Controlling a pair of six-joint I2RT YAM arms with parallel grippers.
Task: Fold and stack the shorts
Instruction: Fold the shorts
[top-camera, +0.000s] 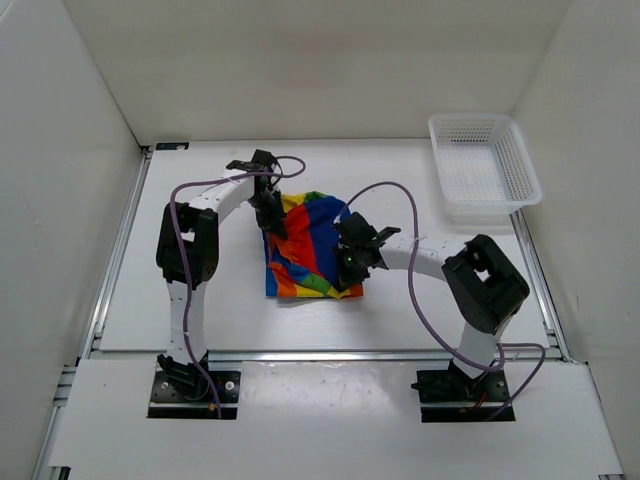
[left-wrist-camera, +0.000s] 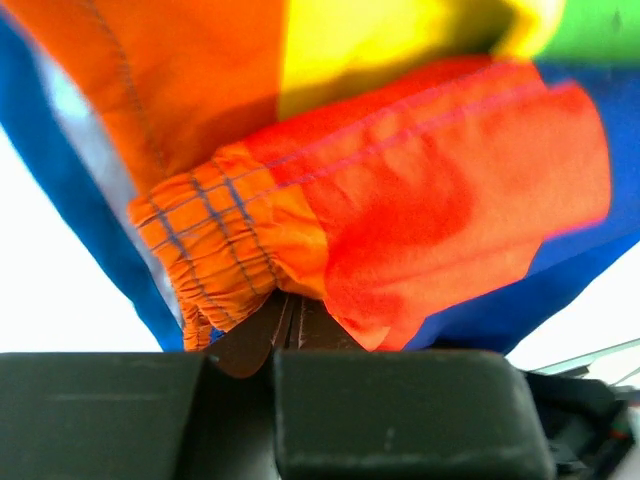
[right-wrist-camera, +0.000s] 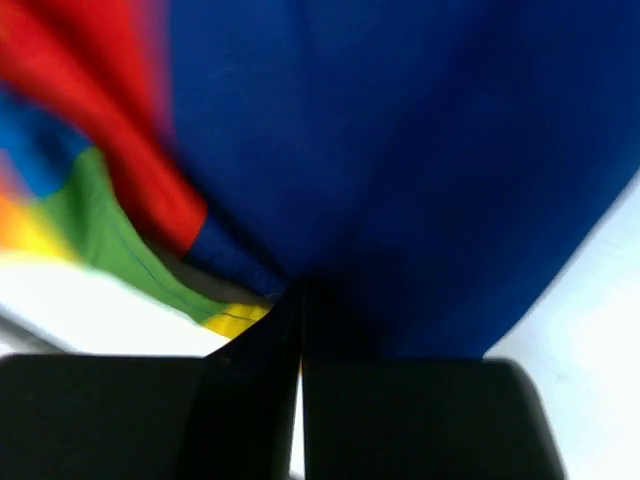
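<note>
White worktop (top-camera: 213, 289) carries the shorts (top-camera: 308, 250) near its middle, bunched into a rough square (no tidy fold yet). The left gripper (top-camera: 270, 212) pinches the orange waistband at their far-left corner and the right gripper (top-camera: 352, 262) pinches blue cloth near-right. Folding looks about midway, with stacking still to do.

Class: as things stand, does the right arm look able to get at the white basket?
Probably yes: the basket lies on that arm's side, open table between, though the right gripper is shut on the shorts.

White mesh basket (top-camera: 484, 170), upright, far-right corner of white tbl (top-camera: 200, 300), nr side wall (top-camera: 590, 120)
</note>
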